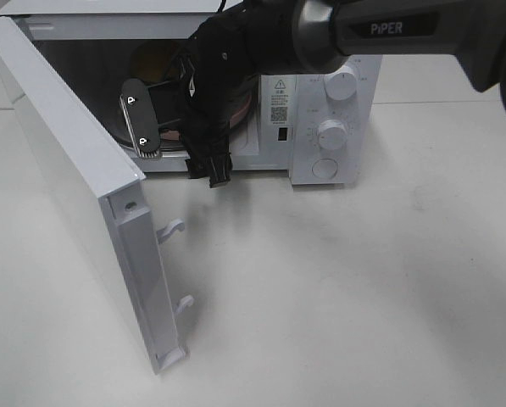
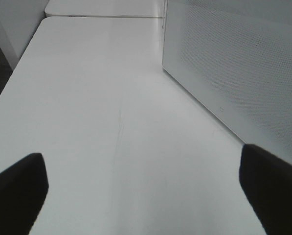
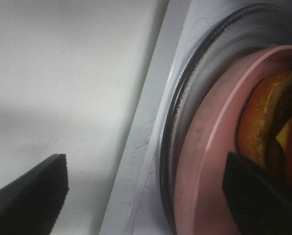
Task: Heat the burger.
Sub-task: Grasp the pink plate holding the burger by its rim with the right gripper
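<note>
Up at the far side of the table the microwave stands with its door swung wide to the left. The right arm reaches in from the right, across the front of the oven and into the cavity, and its dark wrist hides most of the opening. The right gripper has its fingers spread wide apart, and nothing sits between them; one finger hangs over the table outside the sill, the other over the plate.

That pink plate lies on the glass turntable inside the oven, and the burger rests on it, just beside the inner finger. Only a slice of it shows, orange bun with something dark and a bit of yellow, so I can't quite tell whether the finger touches it. From above, just a rim of pink peeks out past the arm.

The left gripper is open too, fingers well apart over bare table, with the perforated outer face of the door to its right.
</note>
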Motion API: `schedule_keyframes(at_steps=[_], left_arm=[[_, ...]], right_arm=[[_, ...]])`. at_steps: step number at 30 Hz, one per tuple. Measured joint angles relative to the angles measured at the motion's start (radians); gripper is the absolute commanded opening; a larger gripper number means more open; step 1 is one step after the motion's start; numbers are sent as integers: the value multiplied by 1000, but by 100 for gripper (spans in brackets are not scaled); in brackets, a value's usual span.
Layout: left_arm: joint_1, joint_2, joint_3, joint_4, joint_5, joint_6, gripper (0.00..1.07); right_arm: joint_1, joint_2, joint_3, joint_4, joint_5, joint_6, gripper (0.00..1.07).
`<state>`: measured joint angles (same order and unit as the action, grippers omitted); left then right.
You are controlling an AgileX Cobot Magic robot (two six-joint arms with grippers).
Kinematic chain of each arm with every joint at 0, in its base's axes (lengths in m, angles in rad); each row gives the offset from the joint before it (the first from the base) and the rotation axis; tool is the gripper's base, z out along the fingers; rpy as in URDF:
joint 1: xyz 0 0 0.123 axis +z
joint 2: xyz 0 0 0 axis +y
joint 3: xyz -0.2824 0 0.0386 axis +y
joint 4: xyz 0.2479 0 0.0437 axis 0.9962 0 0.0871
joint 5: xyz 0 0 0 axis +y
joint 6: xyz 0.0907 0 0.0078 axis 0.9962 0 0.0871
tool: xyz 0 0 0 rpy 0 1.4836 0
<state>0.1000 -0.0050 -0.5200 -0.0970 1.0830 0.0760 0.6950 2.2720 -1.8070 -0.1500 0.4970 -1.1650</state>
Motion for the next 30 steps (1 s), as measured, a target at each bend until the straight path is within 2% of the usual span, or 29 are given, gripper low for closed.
schedule_keyframes(at_steps=[12, 20, 21, 22, 23, 24, 25, 26, 27, 28, 29, 30], left_arm=[[0, 0, 0, 0, 0, 0, 100], [0, 0, 0, 0, 0, 0, 100], [0, 0, 0, 0, 0, 0, 100], [0, 0, 0, 0, 0, 0, 100], [0, 0, 0, 0, 0, 0, 100], [0, 0, 0, 0, 0, 0, 100], [0, 0, 0, 0, 0, 0, 100], [0, 0, 0, 0, 0, 0, 100], [0, 0, 0, 0, 0, 0, 100], [0, 0, 0, 0, 0, 0, 100], [0, 0, 0, 0, 0, 0, 100], [0, 0, 0, 0, 0, 0, 100]], right_arm=[[-10, 122, -183, 6, 46, 37, 78], [-35, 149, -198, 25, 47, 54, 71], [-39, 151, -198, 33, 46, 55, 62], [-39, 151, -198, 33, 46, 55, 62], [-43, 154, -198, 38, 44, 61, 49], [-43, 154, -198, 38, 44, 61, 49], [-44, 154, -198, 38, 38, 61, 42], [-46, 154, -198, 41, 28, 68, 23], [-46, 154, -198, 41, 28, 68, 23], [-46, 154, -198, 44, 17, 73, 5], [-46, 154, -198, 44, 12, 76, 0], [-46, 154, -198, 44, 12, 76, 0]])
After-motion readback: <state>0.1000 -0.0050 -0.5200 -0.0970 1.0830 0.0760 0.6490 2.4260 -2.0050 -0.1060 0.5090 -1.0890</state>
